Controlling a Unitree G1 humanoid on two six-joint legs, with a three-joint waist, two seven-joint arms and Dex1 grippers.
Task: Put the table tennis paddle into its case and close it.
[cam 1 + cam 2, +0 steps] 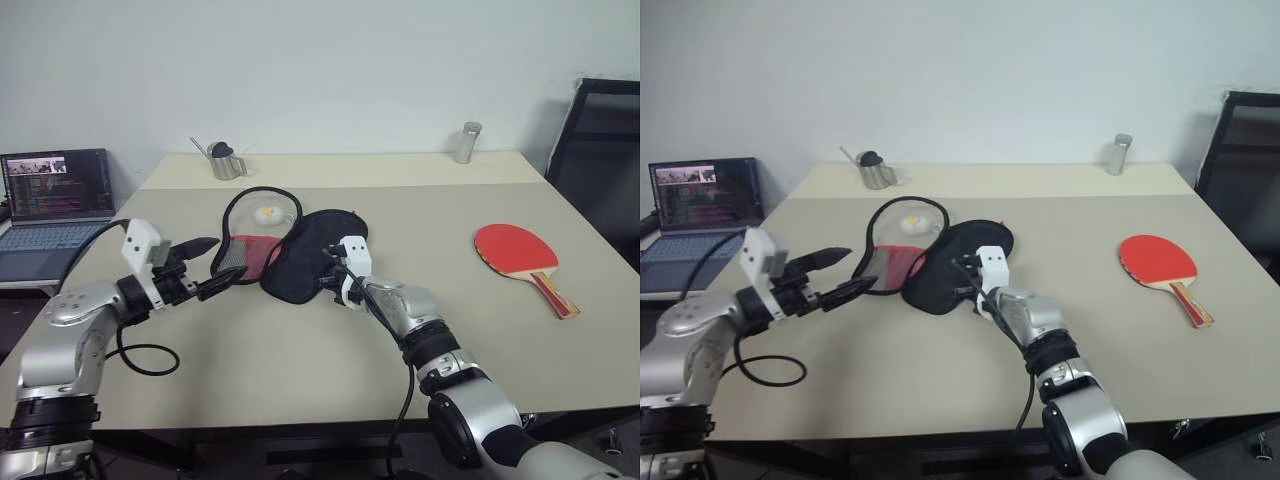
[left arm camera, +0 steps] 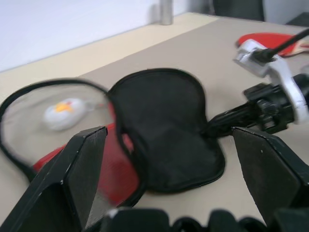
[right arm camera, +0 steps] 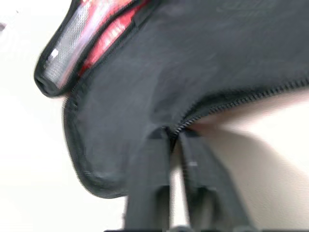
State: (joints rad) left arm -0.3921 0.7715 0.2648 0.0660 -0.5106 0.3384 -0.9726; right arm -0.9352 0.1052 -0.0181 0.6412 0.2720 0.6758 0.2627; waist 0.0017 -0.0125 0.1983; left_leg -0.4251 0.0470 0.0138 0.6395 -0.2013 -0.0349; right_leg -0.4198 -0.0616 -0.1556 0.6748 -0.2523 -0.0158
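The case lies open in the middle of the table, its black flap laid open to the right and its red panel beside it. My right gripper is shut on the flap's zipper edge. To the left of the case my left gripper hovers open, its fingers pointing at the red panel with nothing between them. The table tennis paddle rests red face up at the right of the table, with its handle toward the front edge.
A small white object lies inside the case's zipper loop. A metal cup and a metal cylinder stand at the back. A laptop sits off the table's left side and a black chair stands at the right.
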